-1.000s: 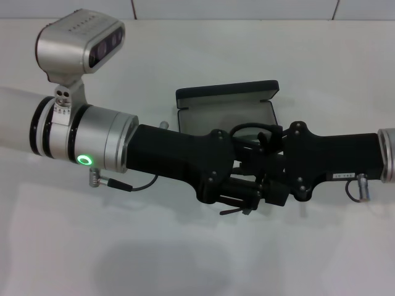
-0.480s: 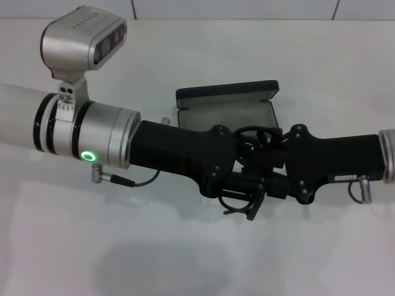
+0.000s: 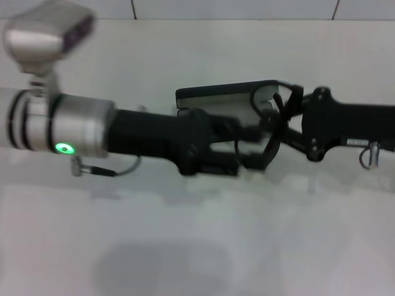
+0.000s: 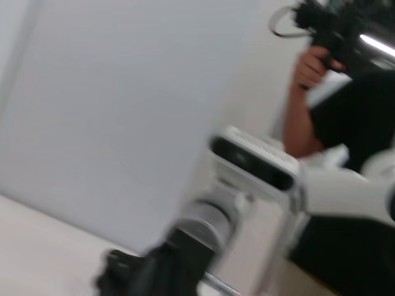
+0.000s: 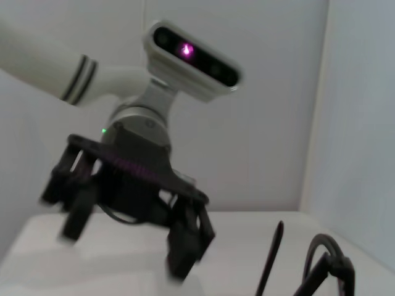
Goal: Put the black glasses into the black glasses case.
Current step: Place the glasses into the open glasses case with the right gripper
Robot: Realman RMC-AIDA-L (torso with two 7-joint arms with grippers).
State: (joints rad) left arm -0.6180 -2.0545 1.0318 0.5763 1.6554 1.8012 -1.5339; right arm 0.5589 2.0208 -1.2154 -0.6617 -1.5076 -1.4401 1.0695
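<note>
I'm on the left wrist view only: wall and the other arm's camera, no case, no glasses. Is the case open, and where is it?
Observer: Yes. The head view shows the black glasses case lying open on the table, with its lid standing up at the back.
Operator: Where are the glasses?
Observer: The black glasses hang in the air at the case's right front corner, next to the right tool. They are not in the case.
Operator: And my left tool?
Observer: The right wrist view shows the left tool with its fingers spread and apart from the glasses.
</note>
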